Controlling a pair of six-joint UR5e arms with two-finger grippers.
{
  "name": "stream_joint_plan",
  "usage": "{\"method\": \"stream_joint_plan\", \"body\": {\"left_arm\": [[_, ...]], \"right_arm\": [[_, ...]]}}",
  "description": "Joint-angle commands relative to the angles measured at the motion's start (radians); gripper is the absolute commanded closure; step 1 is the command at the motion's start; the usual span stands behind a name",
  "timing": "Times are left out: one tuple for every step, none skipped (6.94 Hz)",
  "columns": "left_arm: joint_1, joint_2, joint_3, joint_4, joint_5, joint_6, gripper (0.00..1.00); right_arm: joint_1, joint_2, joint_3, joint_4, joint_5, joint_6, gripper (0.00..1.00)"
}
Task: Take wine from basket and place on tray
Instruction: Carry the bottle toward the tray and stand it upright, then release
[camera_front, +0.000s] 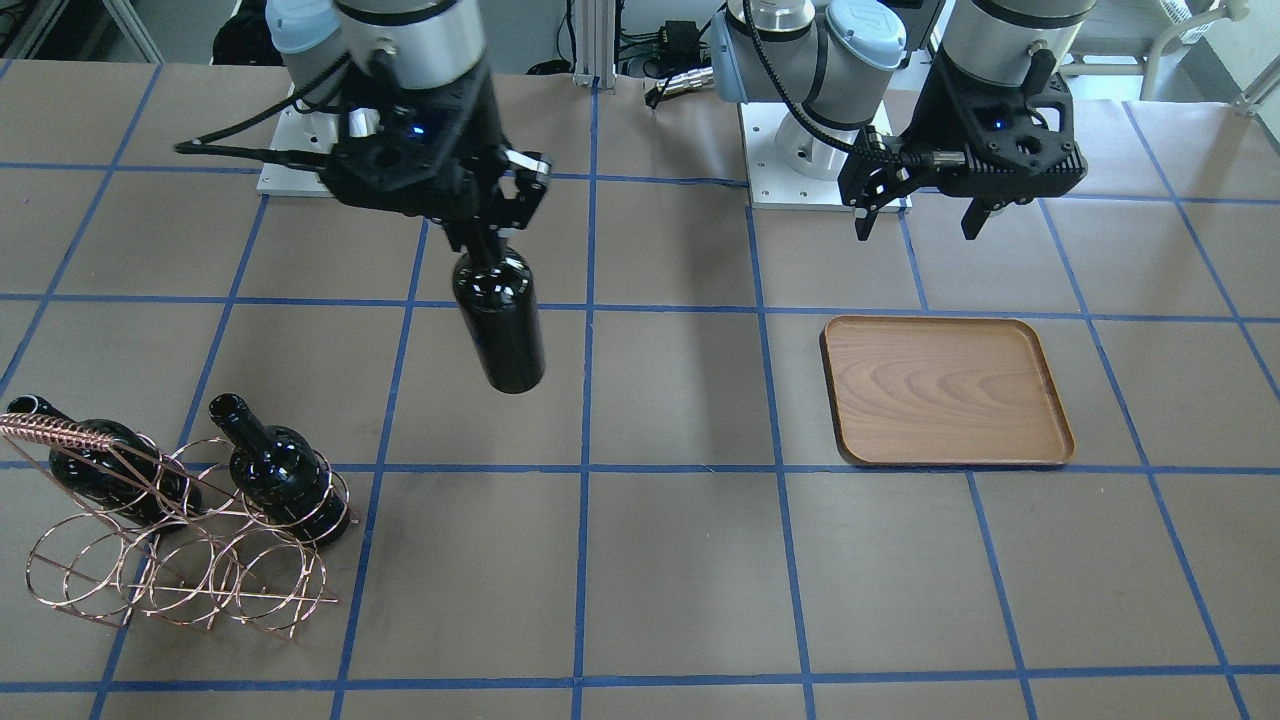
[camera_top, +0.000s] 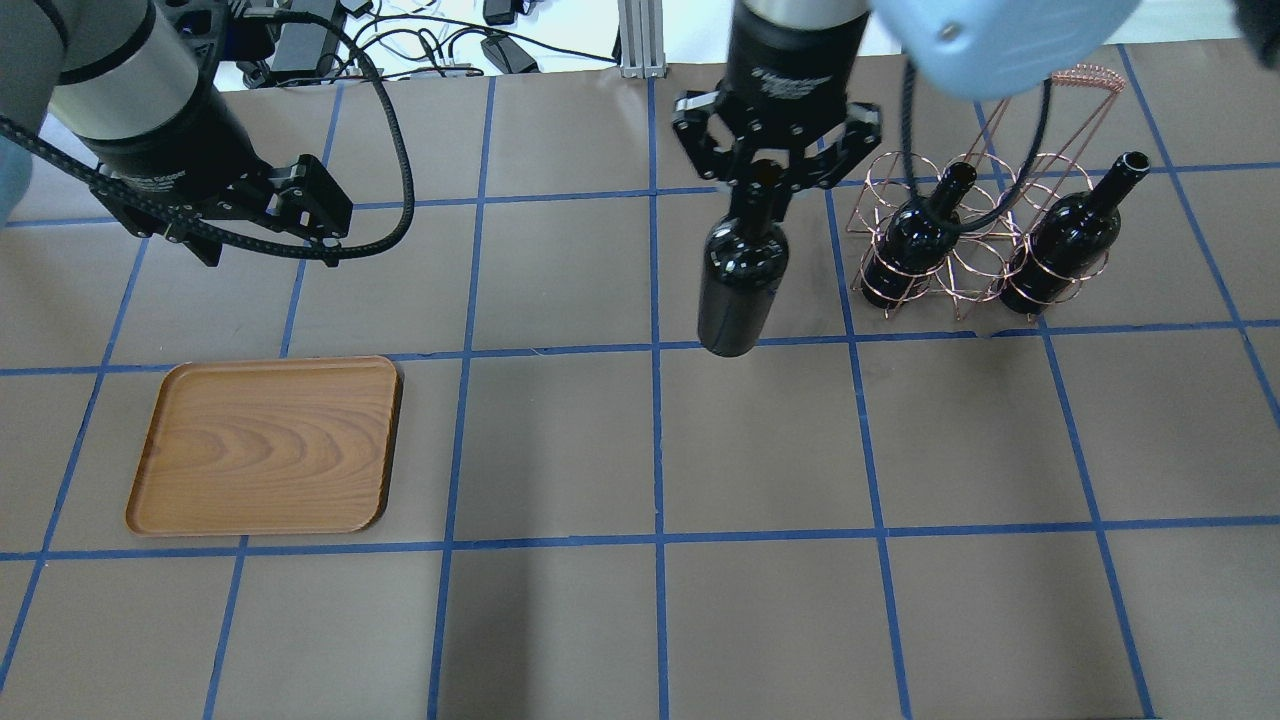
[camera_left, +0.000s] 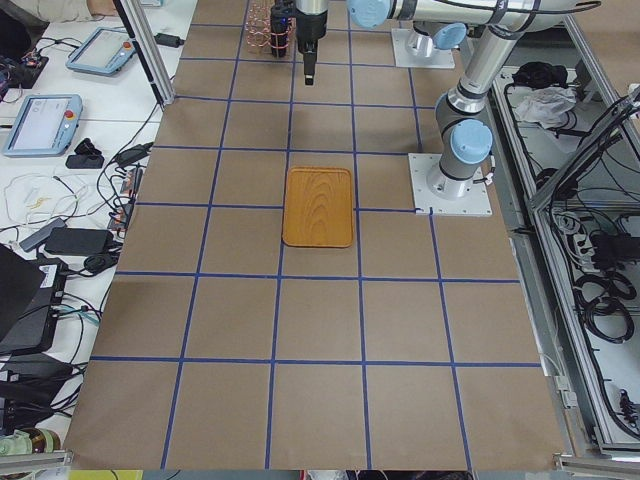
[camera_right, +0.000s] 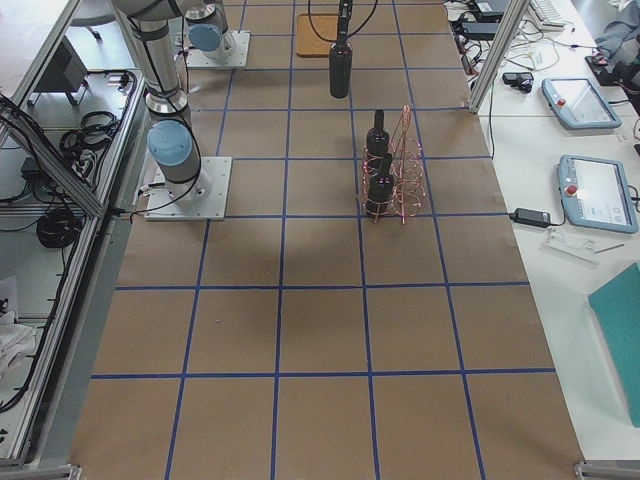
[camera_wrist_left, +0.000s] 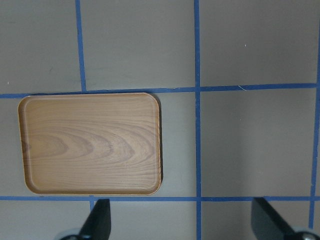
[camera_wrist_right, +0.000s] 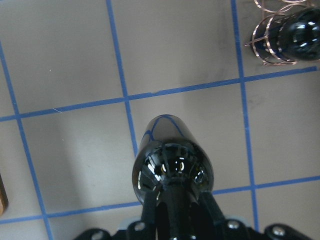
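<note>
Wine bottle (camera_top: 737, 285): held upright above the counter (camera_top: 560, 620), between basket (camera_top: 975, 250) and tray (camera_top: 265, 445).
Right end effector (camera_top: 763, 185): clamped on the bottle's neck.
Left end effector (camera_front: 918, 228): spread wide, nothing held.
Basket: two other bottles (camera_top: 915, 240) (camera_top: 1065, 235) kept inside.

Wine (camera_top: 738, 290) between basket (camera_top: 975, 270) and tray (camera_top: 265, 445)

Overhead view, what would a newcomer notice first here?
First, the dark wine bottle hanging in mid-air by its neck from the right gripper, near the middle of the view. Next, the copper wire basket at the right, with two more bottles in it, and the empty wooden tray at the left.
</note>
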Motion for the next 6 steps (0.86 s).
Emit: {"method": "stream_joint_plan", "body": {"left_arm": [[0.005, 0.0, 0.0, 0.0, -0.002, -0.002, 0.0], [0.003, 0.0, 0.0, -0.001, -0.001, -0.002, 0.0], [0.003, 0.0, 0.0, 0.0, 0.006, -0.002, 0.0], [0.002, -0.005, -0.001, -0.001, 0.016, -0.002, 0.0], [0.002, -0.005, -0.002, 0.0, 0.015, -0.002, 0.0], [0.003, -0.003, -0.002, -0.001, 0.016, -0.002, 0.0]], "right_arm": [[0.144, 0.091, 0.03, -0.162, 0.01, 0.23, 0.9], [0.181, 0.127, 0.03, -0.192, 0.013, 0.246, 0.89], [0.207, 0.152, 0.03, -0.194, 0.013, 0.27, 0.9], [0.22, 0.175, 0.03, -0.213, 0.013, 0.275, 0.87], [0.227, 0.204, 0.032, -0.229, 0.02, 0.297, 0.84], [0.244, 0.218, 0.03, -0.24, 0.026, 0.298, 0.83]]}}
